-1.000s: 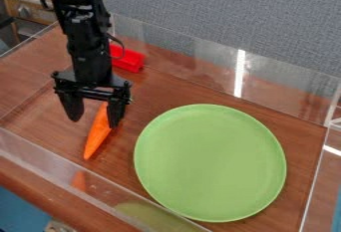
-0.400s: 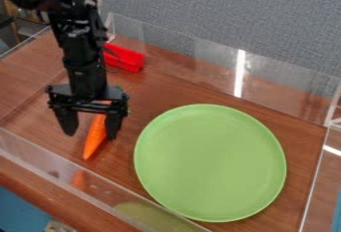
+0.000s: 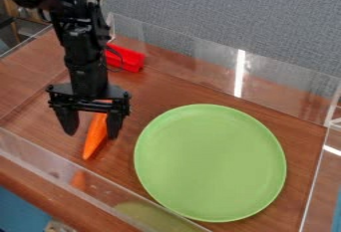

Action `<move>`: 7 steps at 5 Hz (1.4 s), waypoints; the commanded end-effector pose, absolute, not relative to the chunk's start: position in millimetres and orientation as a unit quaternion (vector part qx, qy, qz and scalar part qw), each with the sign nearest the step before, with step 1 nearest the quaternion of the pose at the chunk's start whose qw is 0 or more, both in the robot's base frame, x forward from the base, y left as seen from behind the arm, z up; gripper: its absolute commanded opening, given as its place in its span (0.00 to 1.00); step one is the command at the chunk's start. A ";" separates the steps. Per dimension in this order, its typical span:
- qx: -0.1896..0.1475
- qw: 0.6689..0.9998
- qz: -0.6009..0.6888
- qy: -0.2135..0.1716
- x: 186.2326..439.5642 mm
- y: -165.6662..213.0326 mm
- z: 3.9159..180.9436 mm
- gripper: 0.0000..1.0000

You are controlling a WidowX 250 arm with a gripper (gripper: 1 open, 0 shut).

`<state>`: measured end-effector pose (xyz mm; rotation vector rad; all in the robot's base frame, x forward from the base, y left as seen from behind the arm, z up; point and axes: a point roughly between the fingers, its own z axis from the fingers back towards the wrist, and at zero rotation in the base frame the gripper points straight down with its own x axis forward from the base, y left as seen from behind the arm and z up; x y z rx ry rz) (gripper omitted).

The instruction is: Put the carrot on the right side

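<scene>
The orange carrot [image 3: 95, 139] lies on the wooden table, left of the green plate [image 3: 210, 162], its thin tip toward the front wall. My gripper [image 3: 91, 122] points straight down over the carrot's upper end. It is open, one finger [image 3: 63, 118] on the left of the carrot and the other on the right. The fingertips reach down near the table. The carrot's green top is hidden behind the gripper.
A red block [image 3: 124, 57] lies behind the arm near the back wall. Clear plastic walls [image 3: 253, 69] ring the table, with the front wall [image 3: 54, 171] close to the carrot's tip. The plate fills much of the right half.
The gripper has slid a little toward the front left and now straddles the carrot's upper end. The carrot and plate lie where they were.
</scene>
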<state>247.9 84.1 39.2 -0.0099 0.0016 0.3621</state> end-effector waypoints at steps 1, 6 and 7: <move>0.004 0.982 0.185 -0.041 261.0 89.2 59.8 1.00; -0.008 0.987 0.135 -0.084 279.9 101.5 111.8 1.00; -0.015 0.984 0.143 -0.100 285.1 92.8 144.4 1.00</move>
